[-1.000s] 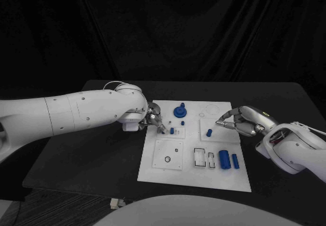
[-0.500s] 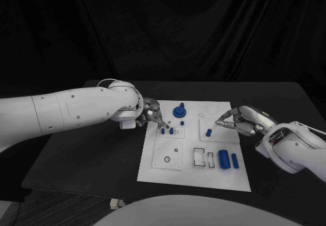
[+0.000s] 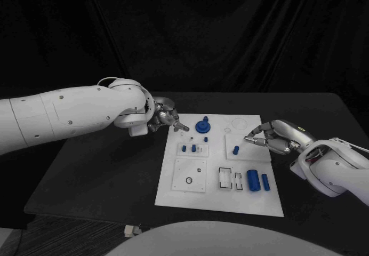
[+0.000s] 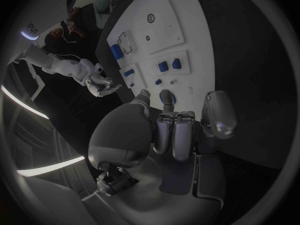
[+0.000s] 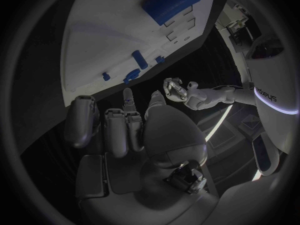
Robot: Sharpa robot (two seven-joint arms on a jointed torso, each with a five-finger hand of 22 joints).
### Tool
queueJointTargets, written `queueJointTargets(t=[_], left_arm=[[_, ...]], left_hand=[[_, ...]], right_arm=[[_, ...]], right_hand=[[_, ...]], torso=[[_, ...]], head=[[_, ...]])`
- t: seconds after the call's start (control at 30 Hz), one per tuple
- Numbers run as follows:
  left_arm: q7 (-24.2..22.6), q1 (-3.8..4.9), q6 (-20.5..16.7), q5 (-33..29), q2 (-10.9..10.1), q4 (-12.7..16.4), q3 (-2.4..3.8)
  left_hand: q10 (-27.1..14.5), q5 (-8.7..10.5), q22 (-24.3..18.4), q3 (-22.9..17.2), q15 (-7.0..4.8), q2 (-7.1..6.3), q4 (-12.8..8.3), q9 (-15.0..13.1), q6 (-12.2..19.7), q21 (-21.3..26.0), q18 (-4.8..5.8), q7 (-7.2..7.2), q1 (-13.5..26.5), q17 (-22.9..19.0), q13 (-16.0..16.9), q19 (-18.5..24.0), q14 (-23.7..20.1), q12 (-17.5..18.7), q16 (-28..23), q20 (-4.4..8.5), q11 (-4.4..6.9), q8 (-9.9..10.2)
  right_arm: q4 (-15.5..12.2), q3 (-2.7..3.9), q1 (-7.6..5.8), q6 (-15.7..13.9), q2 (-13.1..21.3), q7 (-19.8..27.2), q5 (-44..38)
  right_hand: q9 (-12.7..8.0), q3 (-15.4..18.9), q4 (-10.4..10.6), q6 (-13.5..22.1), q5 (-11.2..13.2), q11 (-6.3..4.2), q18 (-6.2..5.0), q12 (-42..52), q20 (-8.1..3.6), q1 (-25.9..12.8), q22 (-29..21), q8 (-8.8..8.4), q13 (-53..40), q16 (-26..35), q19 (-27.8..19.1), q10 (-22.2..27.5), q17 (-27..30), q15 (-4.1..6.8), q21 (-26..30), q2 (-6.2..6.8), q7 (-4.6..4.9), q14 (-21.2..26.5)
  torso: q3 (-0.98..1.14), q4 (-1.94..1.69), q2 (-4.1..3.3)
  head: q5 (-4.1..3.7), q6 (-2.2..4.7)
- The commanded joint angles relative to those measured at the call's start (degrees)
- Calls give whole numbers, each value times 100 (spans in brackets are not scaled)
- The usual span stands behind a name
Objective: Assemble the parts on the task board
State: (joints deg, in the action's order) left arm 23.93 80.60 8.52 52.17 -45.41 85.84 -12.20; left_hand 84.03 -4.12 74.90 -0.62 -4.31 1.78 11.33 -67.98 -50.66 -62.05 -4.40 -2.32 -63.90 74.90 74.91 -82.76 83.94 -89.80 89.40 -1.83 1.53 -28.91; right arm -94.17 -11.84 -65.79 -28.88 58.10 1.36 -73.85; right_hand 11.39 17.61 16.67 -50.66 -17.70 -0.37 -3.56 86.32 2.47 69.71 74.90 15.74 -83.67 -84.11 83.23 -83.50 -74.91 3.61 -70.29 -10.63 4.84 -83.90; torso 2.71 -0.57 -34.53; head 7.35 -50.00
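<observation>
Silver fingers of the left hand [image 3: 163, 120] are curled in at the far left corner of the task board [image 3: 219, 200], with nothing visible between them; in the left wrist view the fingers [image 4: 181, 135] lie side by side and bare, above the board's edge. The right hand [image 3: 271, 137] hovers at the board's right edge, its fingertips drawn close together beside a small blue peg [image 3: 236, 151]; whether they pinch anything is hard to tell, though the right wrist view shows the fingers [image 5: 119, 130] bent in with nothing in them.

The white task board lies in the middle of the black surface [image 3: 107, 176]. A round blue knob part [image 3: 203, 127] stands near its far edge. Two short blue pegs [image 3: 190, 148] sit in the left panel just nearer than the knob. A thick blue cylinder [image 3: 253, 180] and a slimmer blue pin [image 3: 266, 182] lie side by side near the board's right front, beside an empty rectangular slot [image 3: 226, 178].
</observation>
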Motion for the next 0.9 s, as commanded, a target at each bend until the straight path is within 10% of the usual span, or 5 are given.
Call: queueJointTargets(t=[0.03, 0.27, 0.37, 0.7, 0.9], left_arm=[[-830, 46, -607, -326, 19, -10, 6], [-2278, 70, -1291, -468, 72, -98, 5], [-2838, 73, -1523, -163, 114, -137, 4], [-3649, -60, -1962, 1282, 282, -317, 1], [-3858, -180, -2503, 1413, 89, -242, 0]], left_hand=[[597, -342, 903, -36, -49, 64, -24, -22, -2, -25, -23, 58, -298, 1503, 1509, -36, 602, -20, 50, 13, 53, -61], [597, -1054, 864, -222, -22, 87, -125, 482, 70, 161, -49, 34, -1189, 1431, 1509, 115, 555, -20, -53, -1, 31, 315], [438, -1259, 831, -412, 76, -2, -130, 1538, -68, 287, -68, -103, -1713, 1352, 1404, 243, 488, 212, -166, -75, -105, 1044], [-2600, -421, 567, -1413, 461, -502, 6, 3645, -416, 1351, -223, -465, -2275, -76, -1705, 1296, -1349, 5292, -2304, -396, -452, 2281], [-3178, -442, 377, -1600, 628, -625, 138, 3910, -451, 2114, -315, -562, -2130, -1021, -2217, 2018, -2692, 5768, -3544, -500, -616, 2352]], right_arm=[[-74, 4, -10, -136, 43, -24, -10], [-182, 5, -117, -209, 82, -15, -15], [-217, 5, -181, -219, 97, -25, -21], [-392, 5, -473, -264, 205, -75, -61], [-509, 5, -858, -285, 153, -70, -149]], right_hand=[[-9, 16, -3, -30, -18, -3, -51, -13, -6, 54, 973, -24, -93, 24, -46, -385, -695, 35, 8, 4, 16, -397], [-9, 18, -2, -31, -17, -3, -52, -17, -6, 52, 972, -23, -88, 26, -47, -383, -693, 35, 11, 6, 16, -396], [-9, 20, -2, -33, -15, -3, -52, -22, -6, 50, 972, -23, -81, 32, -47, -379, -685, 35, 11, 7, 15, -394], [-6, 31, -15, -50, -2, -5, -59, -112, -6, 73, 962, -15, 44, 73, -61, -318, -633, 36, 48, 34, 11, -380], [1, -160, -299, -254, 5, 46, -346, -4132, 25, 1265, 431, 31, 4002, 1617, -700, 1790, 984, 2, 1769, 334, 17, 147]], torso=[[-1, 2, 0], [2, 5, 2], [0, 6, 5], [-3, 0, -3], [-10, -1, -4]], head=[[2, 0], [-19, 0], [-28, 0], [-137, 0], [-189, 0]])
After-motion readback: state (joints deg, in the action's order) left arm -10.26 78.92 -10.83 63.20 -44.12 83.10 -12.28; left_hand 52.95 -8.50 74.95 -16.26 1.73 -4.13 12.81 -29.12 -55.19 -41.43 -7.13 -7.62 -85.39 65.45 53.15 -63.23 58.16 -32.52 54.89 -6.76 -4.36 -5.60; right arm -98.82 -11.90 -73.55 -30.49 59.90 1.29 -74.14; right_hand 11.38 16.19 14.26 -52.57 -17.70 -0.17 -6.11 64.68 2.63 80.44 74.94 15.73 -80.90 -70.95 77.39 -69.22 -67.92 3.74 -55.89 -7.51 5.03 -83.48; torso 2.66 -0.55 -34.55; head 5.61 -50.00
